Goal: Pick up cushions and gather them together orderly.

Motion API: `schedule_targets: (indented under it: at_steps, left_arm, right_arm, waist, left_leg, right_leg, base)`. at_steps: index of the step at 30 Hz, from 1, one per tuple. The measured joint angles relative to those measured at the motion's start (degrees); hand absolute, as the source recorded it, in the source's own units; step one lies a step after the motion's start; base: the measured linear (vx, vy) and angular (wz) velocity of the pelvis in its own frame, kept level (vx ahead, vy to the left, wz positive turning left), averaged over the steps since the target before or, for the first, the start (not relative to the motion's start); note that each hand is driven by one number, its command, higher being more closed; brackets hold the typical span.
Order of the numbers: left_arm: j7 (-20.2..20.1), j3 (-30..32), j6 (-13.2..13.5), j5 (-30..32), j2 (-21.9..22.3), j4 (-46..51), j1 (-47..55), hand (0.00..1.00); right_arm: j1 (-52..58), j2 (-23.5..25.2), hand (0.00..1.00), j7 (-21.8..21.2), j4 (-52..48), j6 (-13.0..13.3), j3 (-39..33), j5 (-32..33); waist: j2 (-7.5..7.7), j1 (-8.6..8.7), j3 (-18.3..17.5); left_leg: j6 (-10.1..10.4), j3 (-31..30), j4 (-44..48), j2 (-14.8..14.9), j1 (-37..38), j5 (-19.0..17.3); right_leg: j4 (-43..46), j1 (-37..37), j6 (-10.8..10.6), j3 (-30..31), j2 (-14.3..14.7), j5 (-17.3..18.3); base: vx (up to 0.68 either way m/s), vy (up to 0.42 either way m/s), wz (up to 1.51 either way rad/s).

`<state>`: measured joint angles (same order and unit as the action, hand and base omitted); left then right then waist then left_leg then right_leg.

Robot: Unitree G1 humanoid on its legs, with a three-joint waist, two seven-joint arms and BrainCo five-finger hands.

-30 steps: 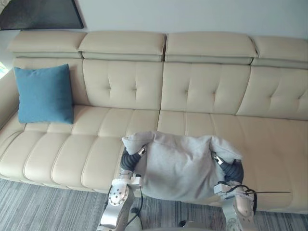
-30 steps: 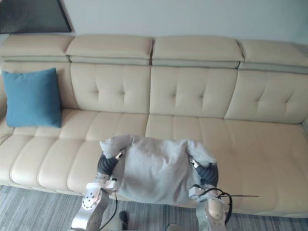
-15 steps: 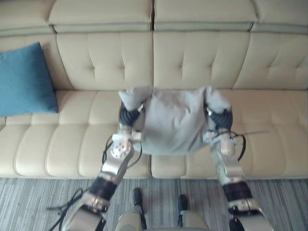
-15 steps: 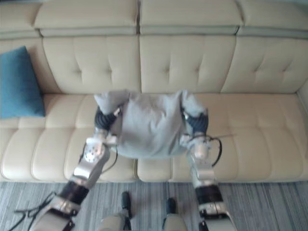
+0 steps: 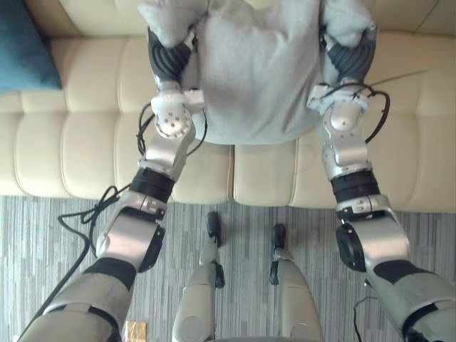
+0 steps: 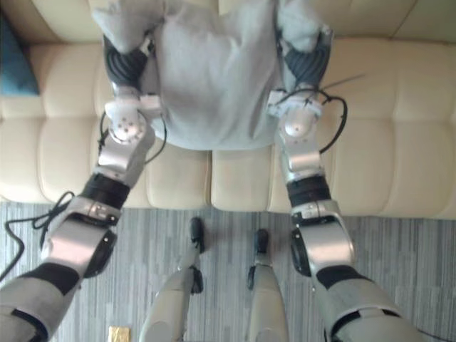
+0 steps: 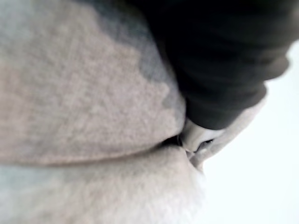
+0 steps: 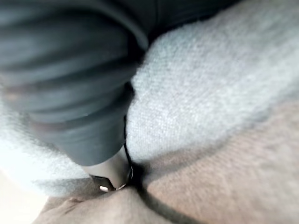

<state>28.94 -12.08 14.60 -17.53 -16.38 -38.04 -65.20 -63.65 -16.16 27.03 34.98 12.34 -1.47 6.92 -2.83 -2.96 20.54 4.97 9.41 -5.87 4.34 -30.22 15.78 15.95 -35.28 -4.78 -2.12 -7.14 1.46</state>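
Beige sofa [image 5: 71,142], grey cushion [image 5: 256,71] held up over its seat, blue cushion [image 5: 25,43] well apart at left edge; left hand [image 5: 165,60] and right hand [image 5: 350,58] sunk into the grey cushion's side folds, both gripping it.

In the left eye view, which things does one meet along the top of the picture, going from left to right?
Blue cushion → left hand → grey cushion → right hand.
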Motion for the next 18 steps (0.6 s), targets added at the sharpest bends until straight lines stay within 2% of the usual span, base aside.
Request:
schedule_targets:
  at_steps: [2, 5, 10, 13, 14, 18]
  left_arm:
    - [0.0, 1.4, 0.1, 0.0, -0.3, -0.9, -2.8, 0.0]
    - [-0.1, 2.2, -0.1, 0.1, -1.2, -3.8, -6.6, 0.0]
    - [-2.0, 4.5, -0.3, -0.3, -2.5, -5.8, -8.3, 0.0]
    - [-5.7, 6.4, -0.4, -4.0, -6.4, -6.8, -8.3, 0.0]
    - [-7.5, 8.4, -0.4, -5.2, -9.5, -7.0, -8.2, 0.0]
    - [-10.4, 12.8, -0.1, -8.5, -14.1, -6.6, -4.1, 0.0]
  right_arm:
    - [-2.6, -0.2, 0.0, 0.6, 0.0, 0.3, -1.6, 0.4]
    - [-5.0, -0.6, 0.0, 0.6, 1.2, 0.3, -1.9, 0.7]
    - [-6.5, -4.6, 0.0, -2.3, 2.4, 0.3, -3.6, 7.4]
    - [-6.6, -10.1, 0.0, -5.6, 4.2, 0.3, -5.4, 14.8]
    - [-5.9, -14.2, 0.0, -7.5, 4.9, 0.1, -6.8, 18.7]
    - [-0.3, -19.7, 0.0, -10.4, 4.8, 0.0, -8.4, 21.1]
  waist:
    - [-0.14, -0.01, 0.3]
    - [-0.15, 0.04, 0.3]
    - [-0.15, 0.1, 0.3]
    - [-0.14, 0.17, 0.3]
    - [-0.14, 0.08, 0.3]
    - [-0.13, 0.32, 0.3]
  left_leg:
    - [1.1, -0.9, 0.0, 0.2, -2.1, 0.7]
    - [1.1, -0.8, 0.0, 0.6, -3.7, 0.8]
    - [1.2, -0.6, 0.0, 1.2, -4.4, 0.6]
    - [1.3, -0.6, 0.0, 1.3, -4.6, 0.5]
    - [1.3, -0.6, 0.0, 1.2, -4.4, 0.5]
    - [1.2, -0.4, 0.0, 1.2, -1.9, 0.6]
  right_leg:
    - [0.3, -2.1, 0.0, -0.1, 0.1, 0.0]
    - [1.7, -4.4, 0.3, 0.0, 0.3, 0.2]
    - [2.8, -5.6, 0.6, -0.3, 0.4, 0.4]
    - [3.3, -5.8, 0.6, -0.5, 0.4, 0.4]
    - [3.6, -5.7, 0.6, -0.6, 0.3, 0.5]
    - [3.8, -3.1, 0.7, -0.7, 0.2, 1.1]
  base:
    - [0.0, -0.045, 0.04]
    - [-0.01, -0.043, -0.04]
    - [0.0, -0.006, 0.0]
    - [0.01, -0.014, 0.04]
    - [0.02, -0.016, 0.04]
    - [0.01, -0.016, 0.02]
